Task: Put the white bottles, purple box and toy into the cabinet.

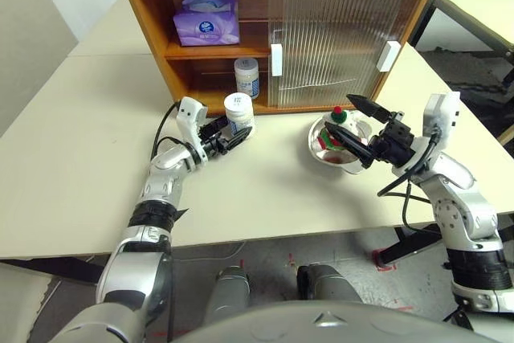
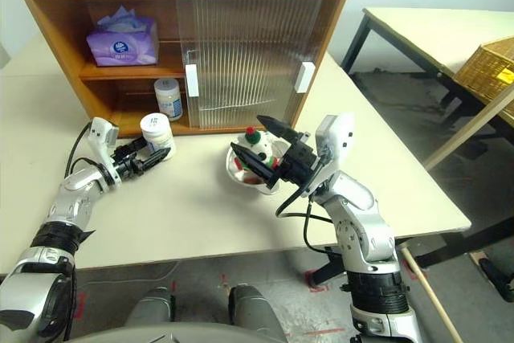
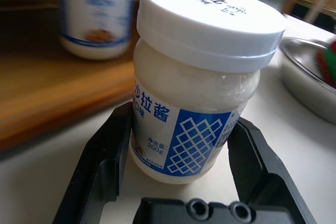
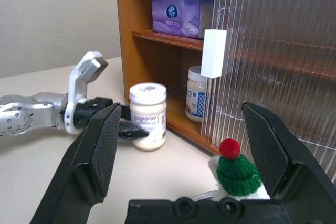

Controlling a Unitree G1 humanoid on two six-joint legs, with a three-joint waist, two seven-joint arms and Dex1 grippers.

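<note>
L hand point(image 1: 230, 136) grips squat white plastic jar point(image 1: 238, 112) on beige worktop point(image 1: 80, 166) near wooden cabinet point(image 1: 152, 14); R hand point(image 1: 360, 131) gapes wide over steel bowl point(image 1: 321, 150).

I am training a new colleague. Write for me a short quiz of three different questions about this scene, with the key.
1. True or false: the purple box lies on the cabinet's upper shelf.
2. How many white bottles stand inside the cabinet?
3. What does the left gripper have between its fingers? A) the toy B) a white bottle C) the steel bowl

Key: 1 true. 2 one, on the lower shelf. 3 B, the bottle on the table before the cabinet.
</note>
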